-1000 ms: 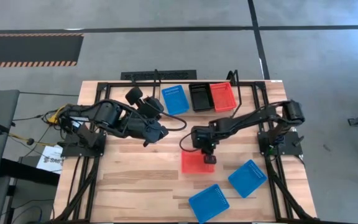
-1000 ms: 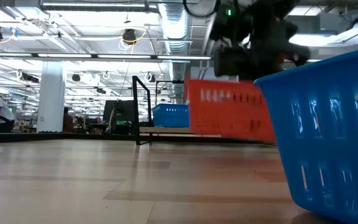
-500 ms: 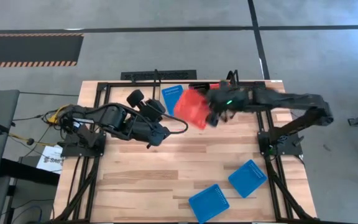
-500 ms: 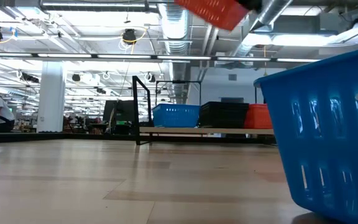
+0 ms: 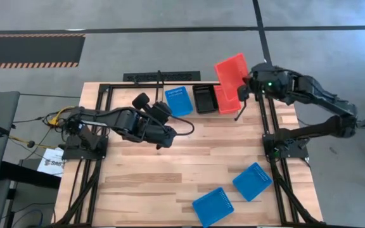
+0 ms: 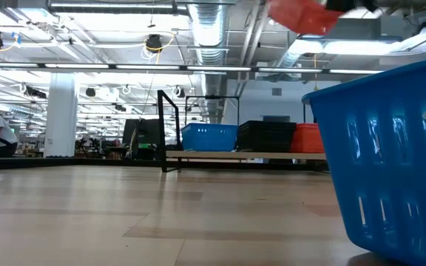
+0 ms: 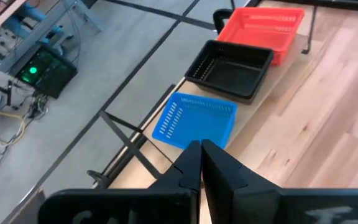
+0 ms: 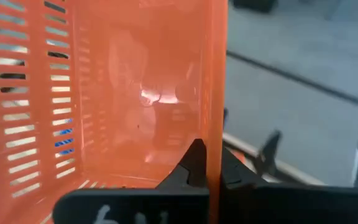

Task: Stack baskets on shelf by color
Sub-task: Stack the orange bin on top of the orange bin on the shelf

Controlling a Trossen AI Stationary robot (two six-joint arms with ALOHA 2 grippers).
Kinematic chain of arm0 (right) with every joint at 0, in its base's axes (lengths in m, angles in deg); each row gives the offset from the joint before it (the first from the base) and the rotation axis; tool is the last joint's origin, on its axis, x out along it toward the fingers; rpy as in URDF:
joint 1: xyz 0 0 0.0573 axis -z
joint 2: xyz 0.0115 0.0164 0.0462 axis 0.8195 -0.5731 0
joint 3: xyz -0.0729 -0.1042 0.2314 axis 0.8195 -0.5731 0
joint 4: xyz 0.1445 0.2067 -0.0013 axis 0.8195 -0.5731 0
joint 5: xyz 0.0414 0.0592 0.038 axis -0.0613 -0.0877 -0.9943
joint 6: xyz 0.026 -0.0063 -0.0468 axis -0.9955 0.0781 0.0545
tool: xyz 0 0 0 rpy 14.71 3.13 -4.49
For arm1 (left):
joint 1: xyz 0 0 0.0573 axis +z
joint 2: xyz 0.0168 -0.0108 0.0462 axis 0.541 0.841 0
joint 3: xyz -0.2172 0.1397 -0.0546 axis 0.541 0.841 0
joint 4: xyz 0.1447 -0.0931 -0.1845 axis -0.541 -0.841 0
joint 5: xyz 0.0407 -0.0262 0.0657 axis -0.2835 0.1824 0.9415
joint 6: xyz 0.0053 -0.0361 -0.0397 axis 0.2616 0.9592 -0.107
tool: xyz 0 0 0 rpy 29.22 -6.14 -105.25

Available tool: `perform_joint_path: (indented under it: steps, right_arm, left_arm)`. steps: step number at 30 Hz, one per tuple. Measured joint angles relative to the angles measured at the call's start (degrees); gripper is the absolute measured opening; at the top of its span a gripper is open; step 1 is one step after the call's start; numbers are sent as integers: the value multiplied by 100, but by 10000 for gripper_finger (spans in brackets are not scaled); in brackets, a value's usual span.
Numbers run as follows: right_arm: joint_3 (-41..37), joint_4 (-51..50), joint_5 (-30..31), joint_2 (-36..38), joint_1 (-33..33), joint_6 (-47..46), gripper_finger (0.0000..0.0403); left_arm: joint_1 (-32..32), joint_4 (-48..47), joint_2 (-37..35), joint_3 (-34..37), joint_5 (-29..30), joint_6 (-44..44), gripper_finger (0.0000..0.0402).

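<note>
Your right gripper [image 5: 243, 93] is clamped on the wall of a red-orange basket [image 5: 230, 75], and you can see it up close in the right wrist view: the dark fingers [image 8: 194, 163] pinch the thin orange rim [image 8: 215, 93]. That basket hangs tilted in the air above the far right end of the shelf [image 5: 198, 111]. On the shelf you've got 3 baskets side by side: a blue one [image 5: 179, 101], a black one [image 5: 204, 99], and another red-orange one [image 5: 224, 101], partly hidden under the lifted basket. Your left gripper [image 5: 165, 134] is shut and empty, fingers [image 7: 194, 165] pressed together, hovering over the table [image 5: 138, 177] just in front of the shelf's blue basket. Down at the near right part of the table, 2 more blue baskets [image 5: 252, 181] [image 5: 213, 206] lie close together, both skewed.
</note>
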Motion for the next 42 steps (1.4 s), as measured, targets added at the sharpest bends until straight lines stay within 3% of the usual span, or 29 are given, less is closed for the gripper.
perform_joint_path:
  steps: [3, 8, 16, 20, 42]
  right_arm:
    - [-348, -311, -11, 25, 176, -453, 1]
    - [-1102, 31, -354, 12, 399, -844, 1]
    - [-2068, 1770, -1700, 10, 1025, -806, 0]
    - [-2331, 2040, -2211, -51, 1257, -828, 0]
    - [-2572, 2105, -2263, -1149, 1508, -844, 0]
  left_arm:
    - [133, 71, 0, 52, -8, -2, 0]
    - [343, 235, 2, 108, -73, -188, 0]
    - [583, 264, 0, 105, -199, -508, 0]
    - [639, 265, 0, 105, -203, -708, 0]
    - [824, 261, 0, 105, -200, -1004, 0]
